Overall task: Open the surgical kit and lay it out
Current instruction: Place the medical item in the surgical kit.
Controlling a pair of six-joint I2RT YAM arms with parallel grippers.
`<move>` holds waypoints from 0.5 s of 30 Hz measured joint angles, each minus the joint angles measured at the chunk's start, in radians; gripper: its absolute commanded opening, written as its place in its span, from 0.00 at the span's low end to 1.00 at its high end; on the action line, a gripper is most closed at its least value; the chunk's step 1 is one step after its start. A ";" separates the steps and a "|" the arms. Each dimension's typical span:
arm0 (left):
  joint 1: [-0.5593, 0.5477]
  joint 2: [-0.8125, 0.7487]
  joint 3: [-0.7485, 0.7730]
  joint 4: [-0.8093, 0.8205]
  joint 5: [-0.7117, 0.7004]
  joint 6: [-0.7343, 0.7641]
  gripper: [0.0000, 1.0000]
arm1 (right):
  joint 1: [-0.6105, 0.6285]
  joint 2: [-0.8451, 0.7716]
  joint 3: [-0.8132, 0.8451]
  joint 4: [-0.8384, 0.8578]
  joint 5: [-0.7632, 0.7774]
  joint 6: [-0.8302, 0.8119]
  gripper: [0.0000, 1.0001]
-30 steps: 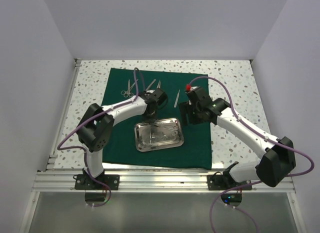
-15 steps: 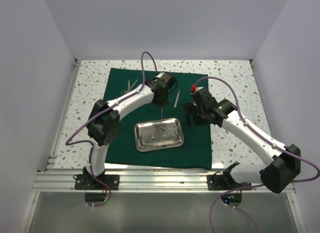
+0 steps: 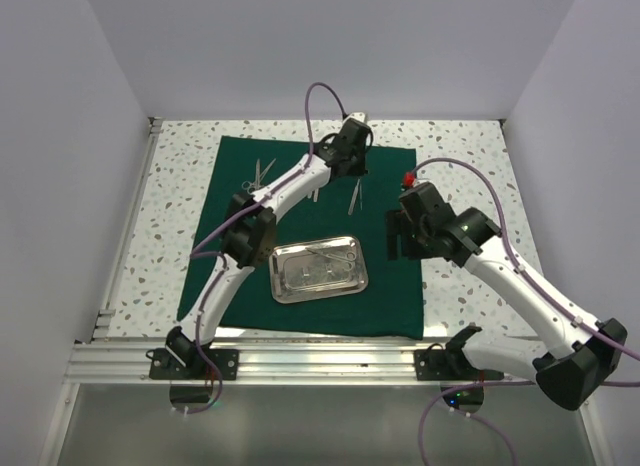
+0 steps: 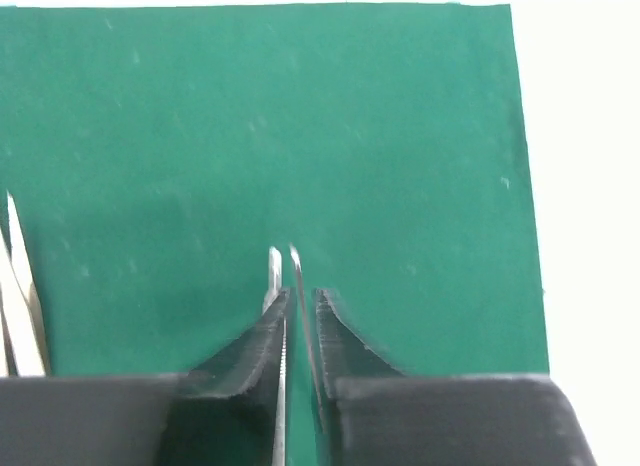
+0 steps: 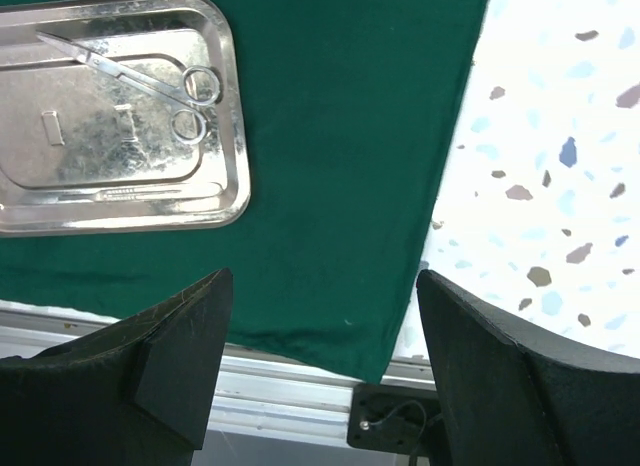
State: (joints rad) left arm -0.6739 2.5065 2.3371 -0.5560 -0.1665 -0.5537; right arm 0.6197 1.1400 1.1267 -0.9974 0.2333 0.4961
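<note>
The surgical kit lies spread out: a dark green cloth (image 3: 395,291) with a shiny steel tray (image 3: 276,278) on its near half. Scissors (image 5: 150,81) lie in the tray (image 5: 228,116). My left gripper (image 3: 345,169) reaches over the cloth's far right part. In the left wrist view this gripper (image 4: 302,296) is shut on a slim silver instrument (image 4: 273,271), whose tip sticks out past the fingers above the cloth (image 4: 400,136). My right gripper (image 3: 398,234) hangs right of the tray. It stands open and holds nothing (image 5: 322,278).
More instruments lie on the cloth's far half: scissors (image 3: 262,171) at the left and tweezers (image 3: 354,196) near the middle. Another pair of tweezers (image 4: 20,296) shows at the left wrist view's edge. Speckled tabletop (image 3: 460,156) surrounds the cloth; a metal rail (image 3: 320,358) runs along the near edge.
My left arm has swung from above the tray to the cloth's far right part, carrying the slim instrument. The right arm has drawn back a little to the right, still open.
</note>
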 measured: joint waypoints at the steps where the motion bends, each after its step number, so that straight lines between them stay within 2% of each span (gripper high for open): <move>1: 0.009 0.013 0.007 0.016 0.009 0.000 0.38 | 0.000 -0.010 0.000 -0.009 0.007 0.003 0.79; 4: 0.037 0.028 0.000 0.040 0.042 -0.002 0.54 | 0.000 -0.046 -0.002 -0.036 0.023 0.017 0.79; 5: 0.045 0.027 -0.010 0.053 0.051 0.000 0.55 | 0.000 -0.060 -0.005 -0.041 0.030 0.021 0.79; 10: 0.066 -0.028 -0.105 0.071 0.072 0.024 0.54 | 0.000 -0.087 -0.023 -0.043 0.038 0.030 0.79; 15: 0.048 -0.285 -0.396 0.047 0.093 0.072 0.50 | 0.000 -0.024 -0.023 0.009 0.025 0.019 0.79</move>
State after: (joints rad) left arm -0.6262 2.2215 1.9415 -0.5095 -0.0738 -0.4820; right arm 0.6193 1.1156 1.1034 -0.9886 0.2584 0.5148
